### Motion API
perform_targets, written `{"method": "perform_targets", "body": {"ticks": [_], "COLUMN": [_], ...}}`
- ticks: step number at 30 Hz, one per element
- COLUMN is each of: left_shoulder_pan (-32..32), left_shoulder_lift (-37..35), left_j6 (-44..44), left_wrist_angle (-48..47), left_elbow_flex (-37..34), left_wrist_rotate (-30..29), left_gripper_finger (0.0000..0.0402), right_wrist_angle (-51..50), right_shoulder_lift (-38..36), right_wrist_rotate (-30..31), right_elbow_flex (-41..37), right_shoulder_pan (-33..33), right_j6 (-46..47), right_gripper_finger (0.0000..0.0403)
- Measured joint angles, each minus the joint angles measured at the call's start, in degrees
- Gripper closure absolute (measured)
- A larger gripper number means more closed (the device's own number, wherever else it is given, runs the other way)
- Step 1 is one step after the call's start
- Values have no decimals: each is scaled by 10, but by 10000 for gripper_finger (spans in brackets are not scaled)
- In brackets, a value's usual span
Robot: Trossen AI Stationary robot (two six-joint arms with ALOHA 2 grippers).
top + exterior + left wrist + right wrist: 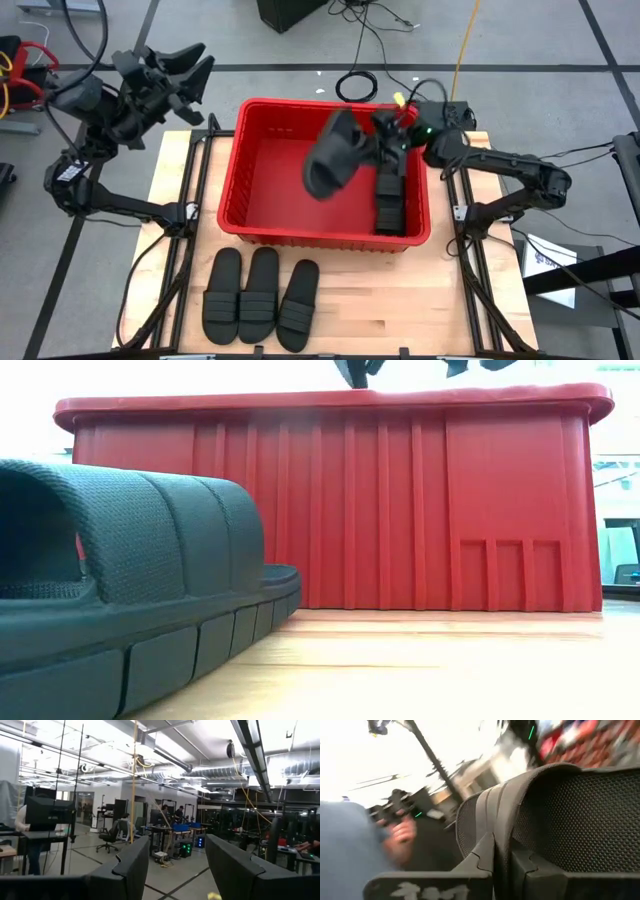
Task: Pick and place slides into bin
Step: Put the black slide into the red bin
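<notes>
So far the job looks roughly half done, judging by how the sandals lie. At the upper left of the overhead frame the left gripper hangs off the table edge with its fingers spread and nothing between them, waiting. Lower left of centre, three slides lie side by side on the wooden table, just in front of the bin; these remain to be moved. Moving right, the red bin fills the middle of the frame, and above its open interior the right gripper is clamped on a sandal by its strap, not yet released. At the bin's right side dark footwear already rests inside, against the wall; how many sandals, one or more, I cannot tell.
</notes>
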Motion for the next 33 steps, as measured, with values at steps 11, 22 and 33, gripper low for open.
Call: {"method": "perform_targets", "body": {"ticks": [11,22,33], "left_shoulder_pan": [0,0,15], "left_shoulder_lift": [18,26,35], "left_j6": [-24,-22,-10], "left_wrist_angle": [3,4,15], "left_elbow_flex": [0,0,0], "left_wrist_rotate": [-19,-23,-23], "left_gripper_finger": [201,201,201], "right_wrist_angle": [-169,-612,-840], "right_shoulder_lift": [0,1,70], "right_wrist_rotate": [207,434,173], "right_elbow_flex": [157,361,404], "right_shoulder_pan": [-61,-96,-151], "right_j6": [-307,-427,-362], "right_gripper_finger": [395,395,395]}}
